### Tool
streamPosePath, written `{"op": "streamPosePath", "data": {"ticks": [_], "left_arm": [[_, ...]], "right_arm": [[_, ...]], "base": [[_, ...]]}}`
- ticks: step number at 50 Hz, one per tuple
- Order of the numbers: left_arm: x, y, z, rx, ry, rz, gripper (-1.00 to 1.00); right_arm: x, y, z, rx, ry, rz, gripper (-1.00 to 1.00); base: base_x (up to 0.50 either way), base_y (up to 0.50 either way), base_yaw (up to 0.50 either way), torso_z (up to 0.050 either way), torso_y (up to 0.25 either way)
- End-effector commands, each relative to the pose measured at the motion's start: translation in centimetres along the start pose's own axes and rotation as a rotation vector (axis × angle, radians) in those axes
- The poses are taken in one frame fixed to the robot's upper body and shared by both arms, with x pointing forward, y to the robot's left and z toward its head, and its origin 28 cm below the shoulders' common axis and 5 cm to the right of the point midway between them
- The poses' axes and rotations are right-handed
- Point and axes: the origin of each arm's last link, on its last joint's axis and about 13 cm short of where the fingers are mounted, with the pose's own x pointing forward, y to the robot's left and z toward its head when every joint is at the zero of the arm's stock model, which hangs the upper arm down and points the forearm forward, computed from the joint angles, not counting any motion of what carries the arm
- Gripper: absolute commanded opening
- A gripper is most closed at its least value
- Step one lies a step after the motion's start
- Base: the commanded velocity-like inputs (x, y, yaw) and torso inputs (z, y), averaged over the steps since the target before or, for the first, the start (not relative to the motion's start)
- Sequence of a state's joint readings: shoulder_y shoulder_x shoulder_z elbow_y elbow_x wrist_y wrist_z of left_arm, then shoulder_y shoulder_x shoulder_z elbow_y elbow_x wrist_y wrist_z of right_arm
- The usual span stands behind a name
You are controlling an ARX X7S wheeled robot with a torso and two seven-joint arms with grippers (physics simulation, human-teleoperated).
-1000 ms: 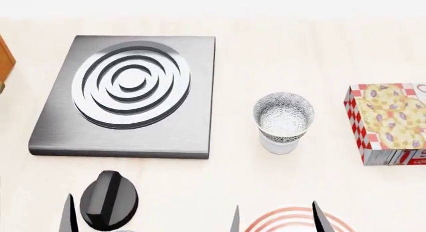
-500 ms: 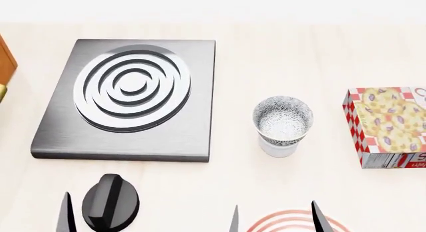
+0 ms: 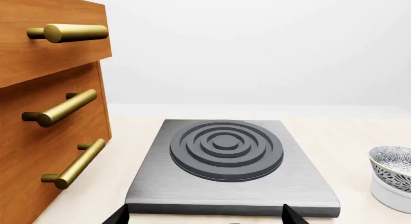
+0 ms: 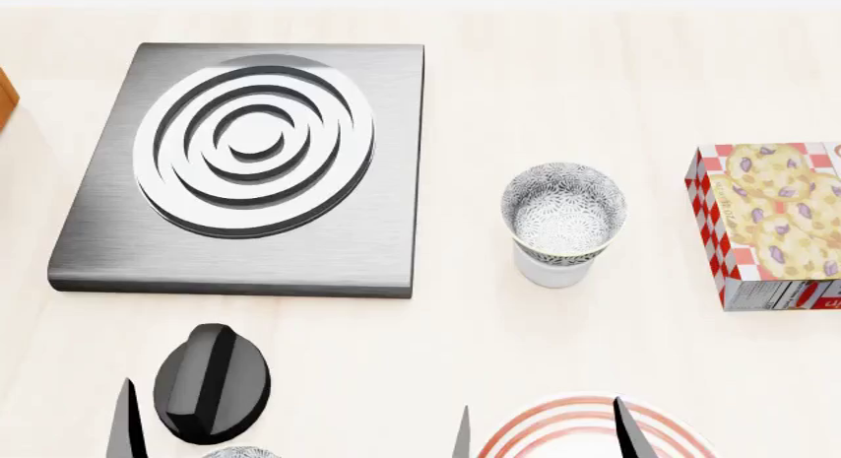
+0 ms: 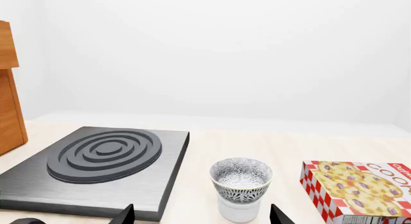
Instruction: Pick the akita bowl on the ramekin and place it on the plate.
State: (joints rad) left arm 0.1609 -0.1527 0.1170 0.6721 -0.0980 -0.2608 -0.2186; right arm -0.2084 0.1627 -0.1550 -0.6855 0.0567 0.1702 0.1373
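The akita bowl (image 4: 562, 210), grey-speckled with a whitish inside, sits upright in the white ramekin (image 4: 549, 269) right of the table's centre. Both also show in the right wrist view, the bowl (image 5: 241, 178) over the ramekin (image 5: 239, 210), and at the edge of the left wrist view as the bowl (image 3: 391, 165). The red-ringed plate (image 4: 526, 440) is cut by the near edge of the head view. My right gripper (image 4: 546, 438) hangs open above the plate, short of the bowl, with nothing between its fingers. My left gripper (image 3: 205, 217) is open too, facing the stove plate.
A grey stove plate (image 4: 250, 163) with raised rings lies at the left. A black knob (image 4: 211, 384) sits near its front. A cookie box (image 4: 775, 222) lies to the right of the bowl. A wooden drawer cabinet (image 3: 51, 113) with brass handles stands at the far left.
The head view has shifted, so the table's things sit higher in the frame and more of the plate shows. Both grippers stay open in the same places.
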Motion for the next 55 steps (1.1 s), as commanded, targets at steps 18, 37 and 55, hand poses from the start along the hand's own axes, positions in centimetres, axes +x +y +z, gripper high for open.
{"op": "streamPosePath", "data": {"ticks": [18, 37, 55], "left_arm": [[-0.2, 0.4, 0.3, -0.023, -0.020, -0.006, 1.00], [-0.2, 0.3, 0.0, -0.015, -0.003, -0.016, 1.00], [-0.1, 0.3, -0.1, -0.011, -0.008, -0.019, 1.00]], "right_arm": [[5.5, -1.5, 7.3, -0.191, 0.125, 0.216, 1.00], [13.8, -4.9, 8.9, -0.460, 0.353, 0.267, 1.00], [20.5, -6.6, 9.2, -0.697, 0.661, 0.440, 1.00]], "base": [[0.00, 0.00, 0.00, 0.000, 0.000], [0.00, 0.00, 0.00, 0.000, 0.000], [0.00, 0.00, 0.00, 0.000, 0.000]]}}
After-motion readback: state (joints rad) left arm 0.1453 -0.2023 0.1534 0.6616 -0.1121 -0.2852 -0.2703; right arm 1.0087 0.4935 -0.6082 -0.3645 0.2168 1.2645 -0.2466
